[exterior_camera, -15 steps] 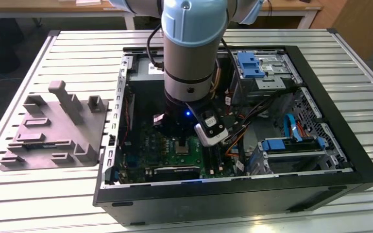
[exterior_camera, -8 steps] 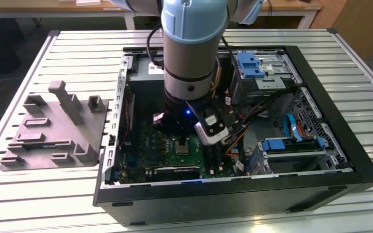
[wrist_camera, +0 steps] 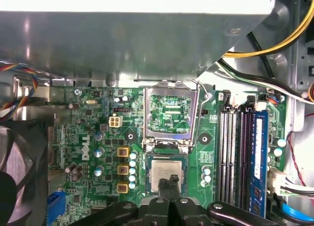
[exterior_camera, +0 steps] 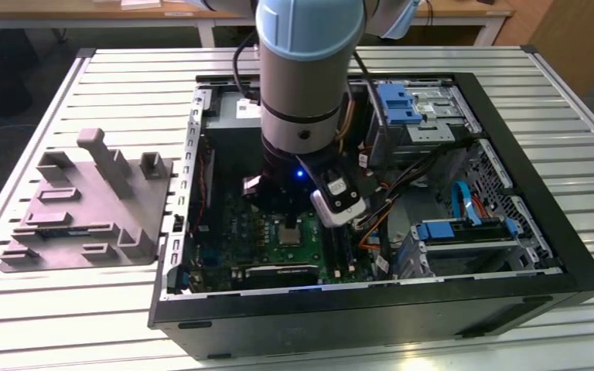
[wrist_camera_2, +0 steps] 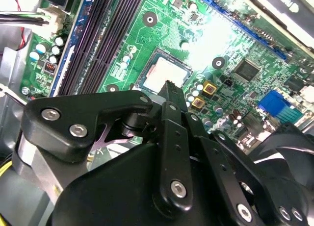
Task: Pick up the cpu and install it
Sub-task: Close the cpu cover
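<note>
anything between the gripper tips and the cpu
Nothing shows between them: in both wrist views the gripper sits right at the cpu in its socket.

One cpu [wrist_camera: 166, 171] — one hand [wrist_camera: 172, 179]

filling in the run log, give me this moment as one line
stage: cpu seated in socket on motherboard | socket frame open | gripper just above cpu, fingers together, gripping nothing

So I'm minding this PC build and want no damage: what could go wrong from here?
The cpu lies in its socket with the fingers right over it; pressing down off-square could harm the contacts beneath. The metal frame stands open above it, so the chip isn't clamped and could shift. The memory slots sit close beside the arm.
</note>
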Robot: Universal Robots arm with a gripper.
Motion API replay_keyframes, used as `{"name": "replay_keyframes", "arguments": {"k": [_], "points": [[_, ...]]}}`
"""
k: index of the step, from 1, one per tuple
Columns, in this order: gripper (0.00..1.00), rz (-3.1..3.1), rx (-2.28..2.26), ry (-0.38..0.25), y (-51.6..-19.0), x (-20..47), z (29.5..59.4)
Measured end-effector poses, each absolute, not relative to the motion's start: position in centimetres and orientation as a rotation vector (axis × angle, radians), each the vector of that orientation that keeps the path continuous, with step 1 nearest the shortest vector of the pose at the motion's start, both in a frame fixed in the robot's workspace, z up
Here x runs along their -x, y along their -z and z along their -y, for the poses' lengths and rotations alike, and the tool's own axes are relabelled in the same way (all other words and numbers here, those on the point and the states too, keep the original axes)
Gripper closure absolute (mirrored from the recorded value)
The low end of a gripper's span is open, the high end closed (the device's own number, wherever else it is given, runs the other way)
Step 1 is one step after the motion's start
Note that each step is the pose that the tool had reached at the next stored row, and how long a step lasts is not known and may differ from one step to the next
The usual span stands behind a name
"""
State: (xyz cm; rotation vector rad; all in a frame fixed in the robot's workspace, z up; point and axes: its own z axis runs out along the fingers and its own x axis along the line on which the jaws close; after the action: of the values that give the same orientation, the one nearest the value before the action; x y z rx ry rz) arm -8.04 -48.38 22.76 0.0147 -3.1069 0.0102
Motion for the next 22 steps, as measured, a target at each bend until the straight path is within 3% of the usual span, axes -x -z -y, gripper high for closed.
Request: {"name": "replay_keyframes", "arguments": {"k": [22], "points": [[0.89, 3.111, -0.372, -0.013, -23.32, 8.06, 48.38]]}}
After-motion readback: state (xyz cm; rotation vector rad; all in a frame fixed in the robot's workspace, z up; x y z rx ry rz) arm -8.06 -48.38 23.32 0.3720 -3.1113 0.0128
